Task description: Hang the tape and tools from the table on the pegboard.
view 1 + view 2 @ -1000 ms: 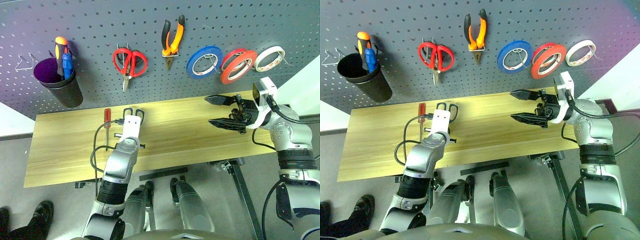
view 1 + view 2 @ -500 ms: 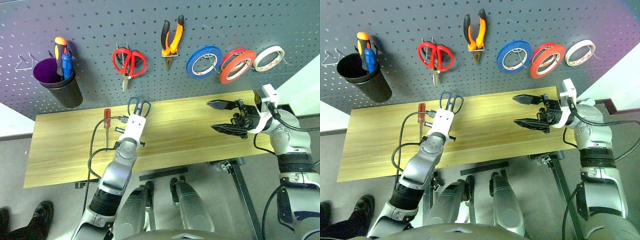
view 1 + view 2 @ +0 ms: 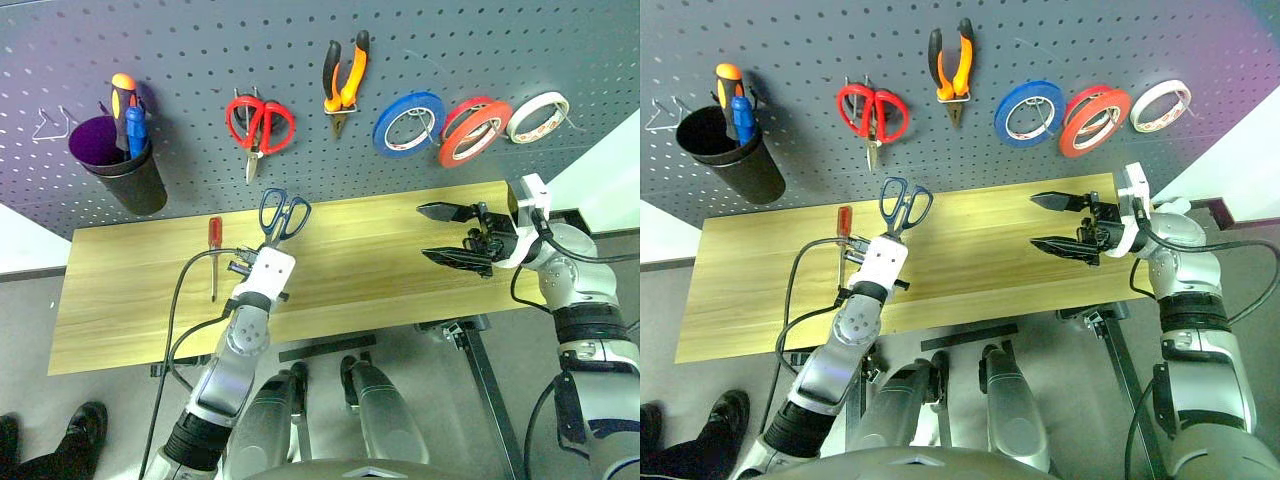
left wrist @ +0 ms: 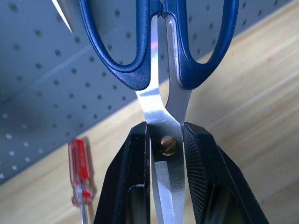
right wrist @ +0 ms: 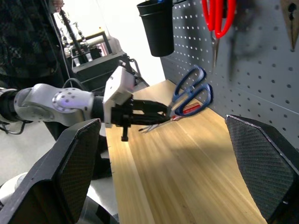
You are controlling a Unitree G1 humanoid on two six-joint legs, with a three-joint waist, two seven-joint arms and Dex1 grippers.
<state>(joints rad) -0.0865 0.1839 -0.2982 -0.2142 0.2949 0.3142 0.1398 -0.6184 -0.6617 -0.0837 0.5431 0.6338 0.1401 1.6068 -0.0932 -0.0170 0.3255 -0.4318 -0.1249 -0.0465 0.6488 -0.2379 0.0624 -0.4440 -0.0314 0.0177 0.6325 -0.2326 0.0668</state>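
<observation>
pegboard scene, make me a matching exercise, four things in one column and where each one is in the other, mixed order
Things:
1. blue-handled scissors
2. red-handled screwdriver
3. orange-handled pliers
4. red-orange tape roll

Places:
A. lying on the table
B. clamped in the left gripper
C. hung on the pegboard between the blue and white rolls
D. hung on the pegboard right of the red scissors

Pairs: 1-B, 2-A, 3-D, 4-C

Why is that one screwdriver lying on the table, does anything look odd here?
Nothing looks damaged or spilled. The red-handled screwdriver lies alone on the table while other tools hang on the pegboard or sit in its cup. The left hand grips the blue scissors by the blades, handles up.
</observation>
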